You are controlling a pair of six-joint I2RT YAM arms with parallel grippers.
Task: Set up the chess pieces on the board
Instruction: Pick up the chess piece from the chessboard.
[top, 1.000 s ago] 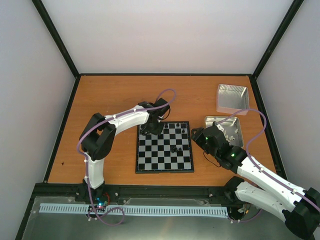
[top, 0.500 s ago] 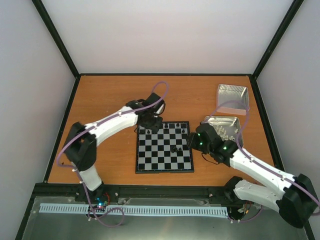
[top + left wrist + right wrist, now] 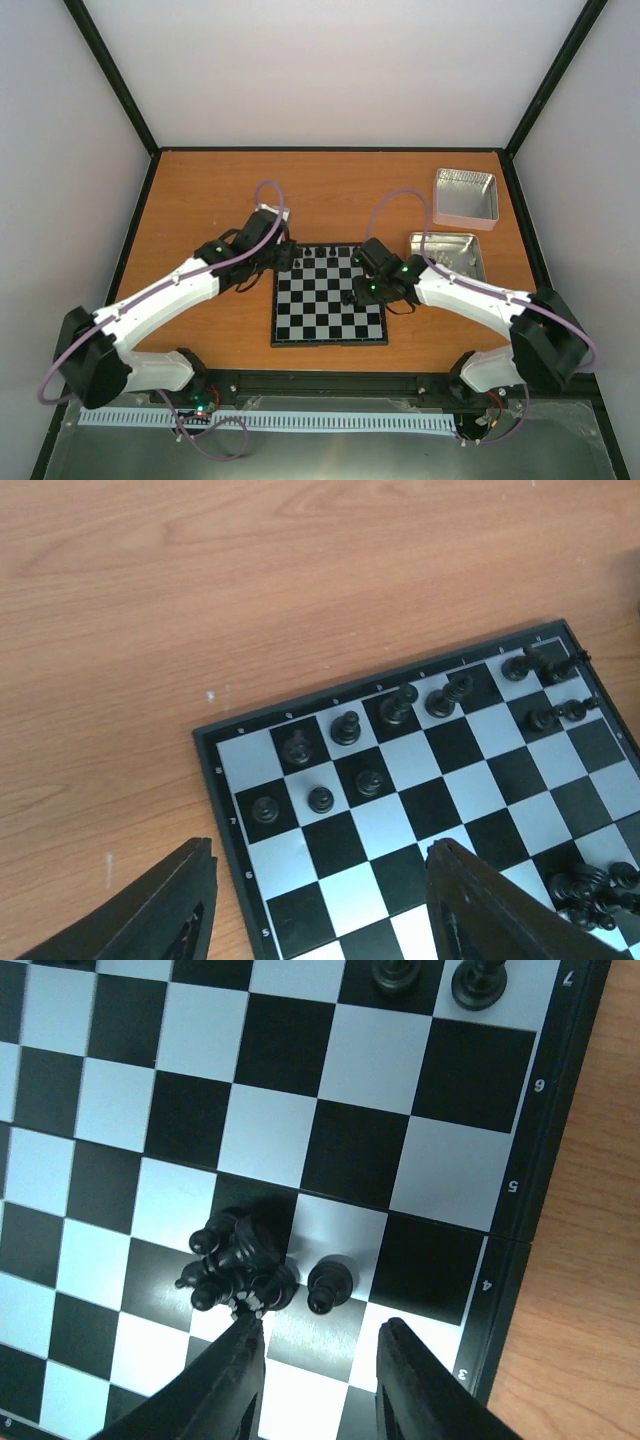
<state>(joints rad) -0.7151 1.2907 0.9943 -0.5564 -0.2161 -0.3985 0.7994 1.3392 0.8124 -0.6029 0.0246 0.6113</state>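
Currently right hand, partly open, hangs by lone pawn just beside clumped chess pieces on board; closing could topple clump; left hand spread.

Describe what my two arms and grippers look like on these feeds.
The left arm and right arm have white shells with black joints, and a thin lilac cable loops along each. Small green lights glow near the wrists. The left gripper and right gripper have plain matte black, tapering fingers.
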